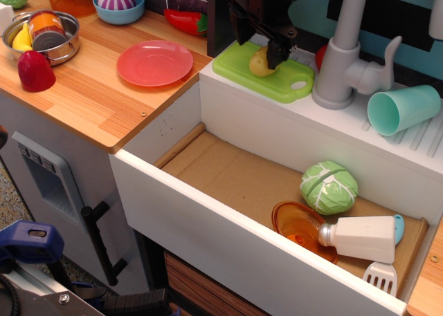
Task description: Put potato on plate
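Note:
The potato [259,62], a small pale-yellow egg shape, lies on the green cutting board [285,83] at the sink's back rim. My black gripper [259,50] hangs right over it with its jaws apart. One finger [277,54] is down at the potato's right side and the other is behind its left side. I cannot tell whether the fingers touch it. The salmon-pink plate [154,62] lies empty on the wooden counter, to the left of the cutting board.
The white sink [208,212] holds a green cabbage [329,187], an orange dish [296,225], a white shaker [361,238] and a spatula [379,277]. A grey faucet [340,60] and a teal cup [401,109] stand to the right. A pot with a can and a yellow fruit, a blue bowl [119,5] and a red pepper [183,20] are on the counter.

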`<move>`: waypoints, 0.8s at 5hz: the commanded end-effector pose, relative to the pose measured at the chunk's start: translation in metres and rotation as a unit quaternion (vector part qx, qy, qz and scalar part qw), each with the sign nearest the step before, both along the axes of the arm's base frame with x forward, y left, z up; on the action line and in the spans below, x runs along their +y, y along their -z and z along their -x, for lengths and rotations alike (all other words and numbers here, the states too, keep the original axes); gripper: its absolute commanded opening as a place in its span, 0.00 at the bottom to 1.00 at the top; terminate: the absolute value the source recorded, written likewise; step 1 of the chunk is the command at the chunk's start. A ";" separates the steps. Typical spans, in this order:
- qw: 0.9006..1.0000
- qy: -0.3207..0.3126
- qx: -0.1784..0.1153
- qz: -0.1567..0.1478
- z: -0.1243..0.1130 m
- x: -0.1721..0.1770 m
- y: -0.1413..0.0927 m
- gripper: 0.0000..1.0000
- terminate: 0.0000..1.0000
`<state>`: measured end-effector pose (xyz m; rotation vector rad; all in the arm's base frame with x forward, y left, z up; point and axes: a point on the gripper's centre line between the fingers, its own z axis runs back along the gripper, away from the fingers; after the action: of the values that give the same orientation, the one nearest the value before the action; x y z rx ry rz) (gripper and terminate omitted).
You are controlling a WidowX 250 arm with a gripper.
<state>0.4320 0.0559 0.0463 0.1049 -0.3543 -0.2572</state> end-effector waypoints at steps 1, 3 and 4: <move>0.999 0.008 -0.026 0.026 -0.019 0.006 -0.003 1.00 0.00; 0.998 -0.019 0.006 0.059 -0.015 0.006 0.007 0.00 0.00; 0.999 -0.044 0.018 -0.001 0.008 -0.001 -0.021 0.00 0.00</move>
<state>0.3964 0.0627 0.0468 0.1242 -0.1899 -0.1921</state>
